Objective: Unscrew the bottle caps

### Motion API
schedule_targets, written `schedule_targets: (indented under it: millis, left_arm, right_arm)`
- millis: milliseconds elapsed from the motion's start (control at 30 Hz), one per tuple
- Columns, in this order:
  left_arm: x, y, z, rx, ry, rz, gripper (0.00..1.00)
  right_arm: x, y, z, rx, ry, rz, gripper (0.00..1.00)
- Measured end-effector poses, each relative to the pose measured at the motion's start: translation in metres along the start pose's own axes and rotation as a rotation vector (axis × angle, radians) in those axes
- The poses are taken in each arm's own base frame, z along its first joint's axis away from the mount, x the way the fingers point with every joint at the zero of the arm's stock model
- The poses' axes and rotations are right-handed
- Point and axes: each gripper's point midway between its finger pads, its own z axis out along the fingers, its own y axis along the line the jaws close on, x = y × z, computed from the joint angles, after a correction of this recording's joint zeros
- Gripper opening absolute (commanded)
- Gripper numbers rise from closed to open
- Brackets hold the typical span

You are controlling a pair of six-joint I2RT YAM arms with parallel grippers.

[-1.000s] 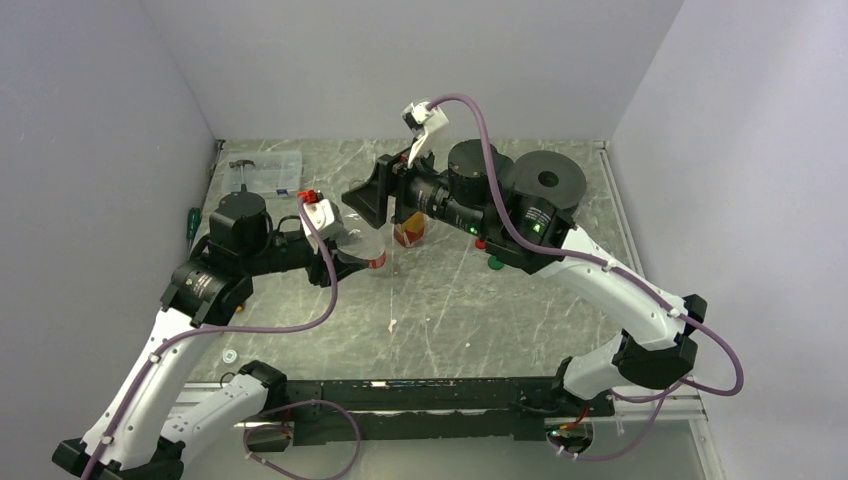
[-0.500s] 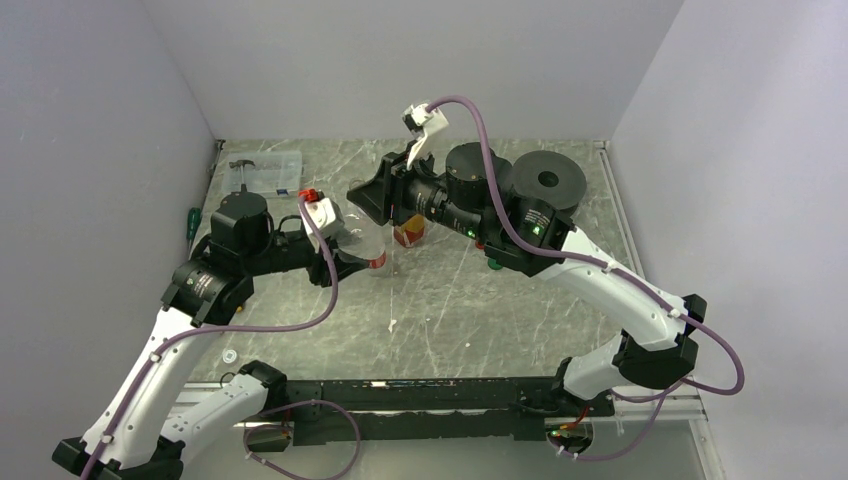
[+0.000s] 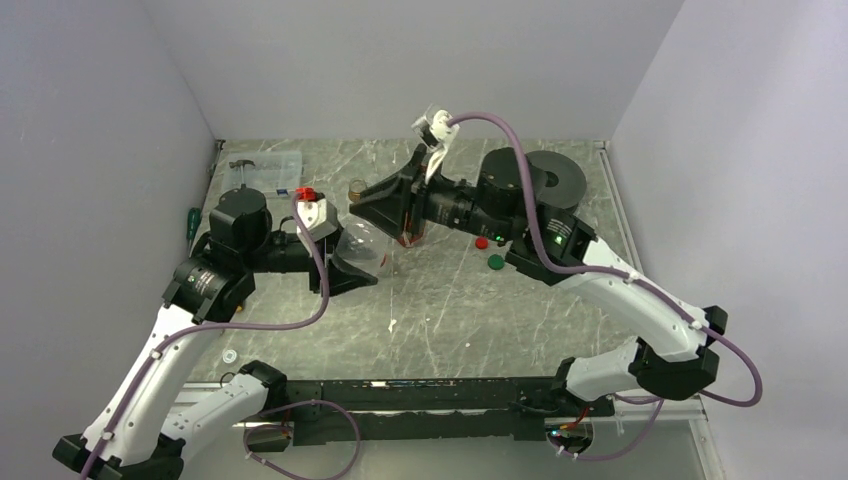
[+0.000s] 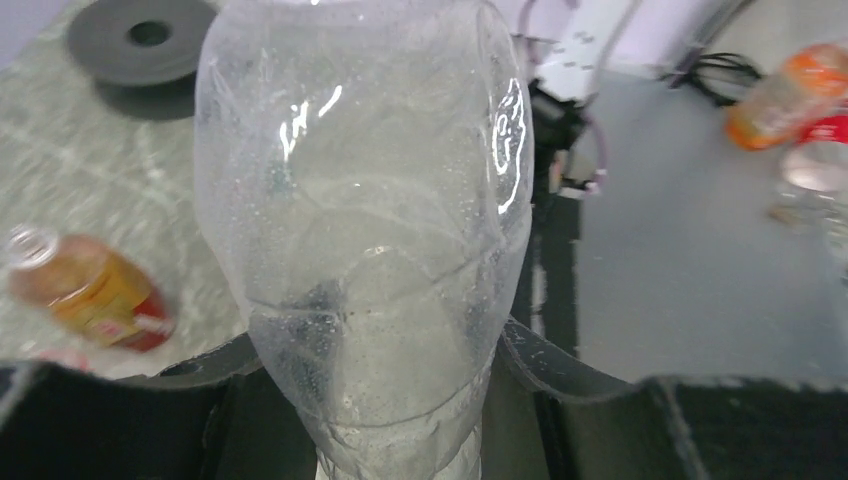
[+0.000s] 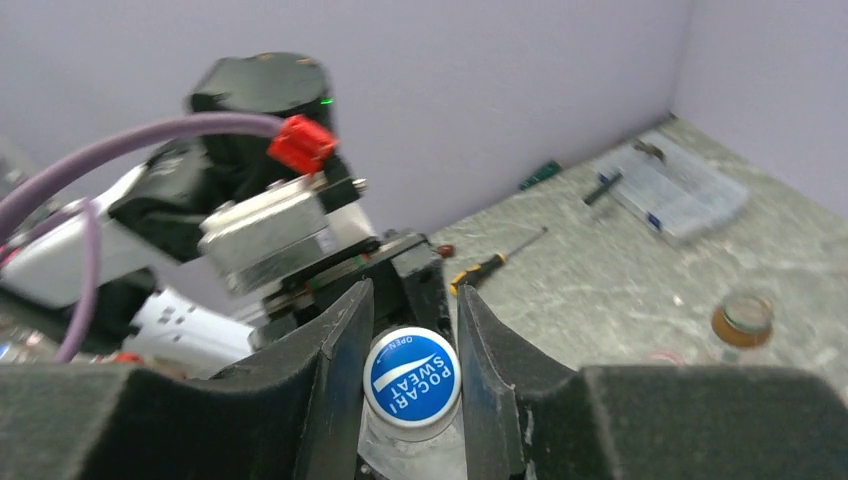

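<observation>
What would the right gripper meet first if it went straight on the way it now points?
The Pocari Sweat cap the right gripper is shut on, then its clear bottle; the left gripper holding that bottle likely lies beyond.

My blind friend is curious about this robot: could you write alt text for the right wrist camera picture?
The right pincer is shut on a blue-and-white Pocari Sweat cap atop a clear bottle. Behind: the left arm, two screwdrivers, a clear case, an uncapped amber bottle.

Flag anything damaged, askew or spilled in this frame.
The clear bottle clamped in the left fingers looks creased and dented in its wall, as if squeezed. No spill visible.
</observation>
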Motion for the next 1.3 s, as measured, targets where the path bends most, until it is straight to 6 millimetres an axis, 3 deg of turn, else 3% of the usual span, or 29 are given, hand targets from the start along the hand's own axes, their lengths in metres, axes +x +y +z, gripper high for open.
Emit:
schedule_targets:
  millis: [167, 267, 300, 367, 400, 500, 633, 1000, 1167, 1300]
  left_arm:
    - [-0.019, -0.04, -0.002, 0.222, -0.06, -0.027, 0.0]
    - [-0.025, -0.055, -0.005, 0.306, -0.072, -0.038, 0.0]
    - [-0.025, -0.058, -0.006, 0.327, -0.072, -0.043, 0.0]
    - [-0.026, -0.063, -0.008, 0.357, -0.072, -0.05, 0.0]
    - [-0.026, -0.064, -0.008, 0.366, -0.071, -0.053, 0.0]
    - [-0.025, -0.062, -0.008, 0.351, -0.067, -0.069, 0.0]
    - [-0.019, -0.051, -0.005, 0.288, -0.05, -0.065, 0.0]
    - [0.004, 0.024, -0.001, -0.105, 0.037, 0.076, 0.0]
    - [0.019, 0.051, -0.005, -0.24, 0.09, 0.101, 0.0]
    - [0.021, 0.061, -0.008, -0.298, 0.105, 0.109, 0.0]
  right_arm:
    - [-0.013, 0.041, -0.022, -0.258, -0.039, -0.096, 0.1]
    - [-0.016, 0.06, -0.031, -0.401, -0.048, -0.136, 0.21]
    - [-0.016, 0.063, -0.034, -0.436, -0.045, -0.146, 0.29]
    - [-0.014, 0.068, -0.037, -0.481, -0.04, -0.163, 0.59]
    - [-0.014, 0.068, -0.038, -0.489, -0.039, -0.168, 0.68]
    - [-0.012, 0.064, -0.036, -0.47, -0.03, -0.174, 0.89]
    - [-0.019, 0.037, -0.025, -0.283, -0.055, -0.137, 0.97]
    - [-0.057, -0.028, -0.014, 0.222, -0.108, 0.024, 0.93]
    - [-0.029, -0.05, -0.004, 0.34, -0.03, 0.056, 0.85]
    - [-0.008, -0.056, 0.003, 0.37, 0.019, 0.074, 0.74]
